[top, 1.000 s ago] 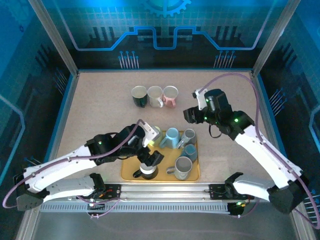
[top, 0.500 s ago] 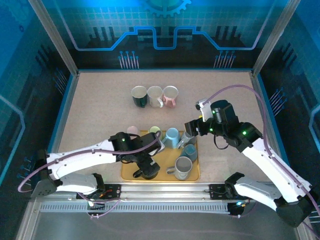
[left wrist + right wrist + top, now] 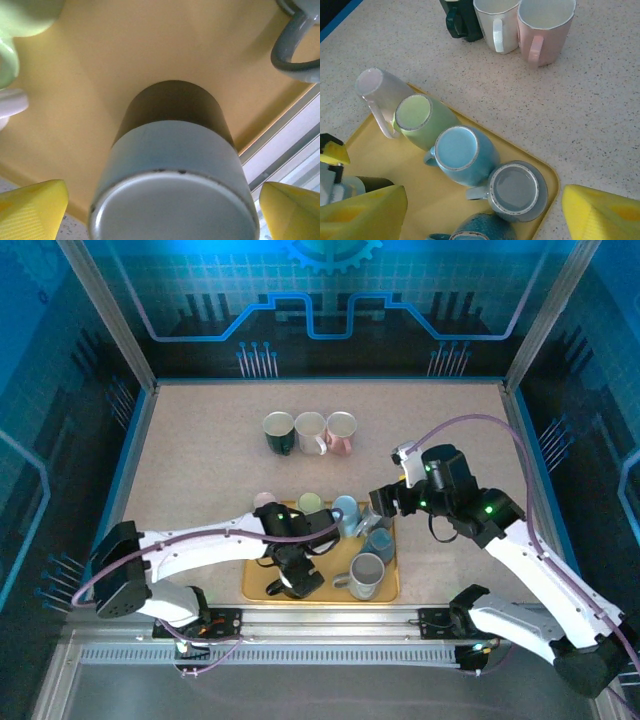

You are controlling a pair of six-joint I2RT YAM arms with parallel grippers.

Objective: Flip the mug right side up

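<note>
Straddling the upturned mug, left gripper fingers spread wide, one just beside each flank of its base. Glazed ceramic: rigid, weighty, slick, chippable. Judged best hold: across the straight wall, mid-height. Right gripper fingers spread, empty.

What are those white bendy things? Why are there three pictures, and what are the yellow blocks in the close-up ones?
They are two robot arms bolted to a table. The big picture looks down on them from above. Each arm ends in a gripper with two yellow fingers and has a small camera on its wrist; those cameras took the close-ups. On the table lies a yellow tray of upside-down mugs, and behind it stand three upright mugs. The left gripper is open, one finger on each side of a dark-and-pale mug. The right gripper is open above the tray, holding nothing.
</note>
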